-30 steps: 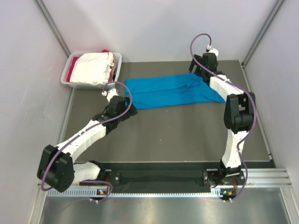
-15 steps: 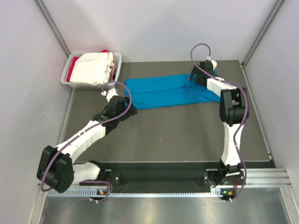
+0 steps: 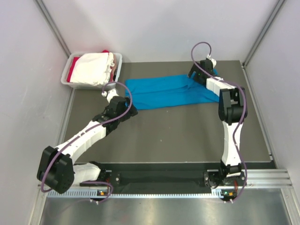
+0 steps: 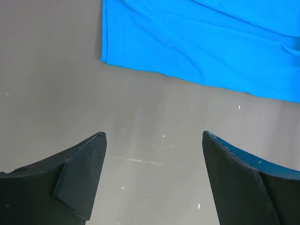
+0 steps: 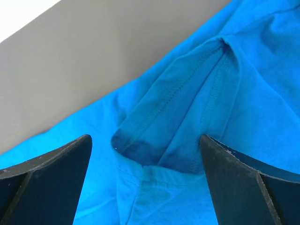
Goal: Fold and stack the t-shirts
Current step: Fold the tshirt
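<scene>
**Colleague:** Which step are you on?

**Me:** Mid-fold, I'd judge. At far left the tub (image 3: 68,82) holds the white shirt (image 3: 96,68) and red shirt (image 3: 72,73). My left gripper (image 4: 152,140) hangs over bare bench (image 3: 178,136), jaws spread, just short of the blue shirt (image 3: 164,91), a long band across the far side. My right gripper (image 5: 145,140), jaws also spread, is over its sleeve (image 5: 187,93).

**Colleague:** Next?

**Me:** Each must pinch an end cleanly.

**Colleague:** Surroundings?

**Me:** Matte dark-grey bench, pale walls (image 3: 154,28), metal posts (image 3: 54,26).
</scene>
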You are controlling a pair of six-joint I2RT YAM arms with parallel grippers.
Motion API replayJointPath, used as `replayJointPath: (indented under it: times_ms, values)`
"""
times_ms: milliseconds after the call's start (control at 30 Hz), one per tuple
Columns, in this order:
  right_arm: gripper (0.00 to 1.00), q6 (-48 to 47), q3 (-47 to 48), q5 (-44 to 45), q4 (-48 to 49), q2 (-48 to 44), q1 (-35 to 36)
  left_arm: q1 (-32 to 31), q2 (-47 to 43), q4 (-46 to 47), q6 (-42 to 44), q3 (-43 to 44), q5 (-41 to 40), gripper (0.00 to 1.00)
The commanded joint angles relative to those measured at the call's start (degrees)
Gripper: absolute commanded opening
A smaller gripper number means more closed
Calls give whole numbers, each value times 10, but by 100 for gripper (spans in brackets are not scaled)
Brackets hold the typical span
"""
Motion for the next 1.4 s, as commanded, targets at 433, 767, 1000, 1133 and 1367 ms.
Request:
replayJointPath:
  times_ms: [433, 767, 1000, 1133, 1367]
  values:
    - [100, -89, 60, 83, -58, -44, -1, 2, -3, 23, -2, -7, 4, 87]
    - [100, -81, 68, 74, -63, -2, -3, 2, -7, 15, 1, -7, -2, 87]
    - [99, -74, 83, 59, -72, 16, -3, 2, -5, 13, -1, -5, -2, 87]
    - [98, -67, 85, 51, -68, 23, -3, 2, -3, 13, -1, -2, -2, 87]
    - [90, -52, 91, 28, -54, 37, -3, 2, -5, 9, -1, -3, -5, 87]
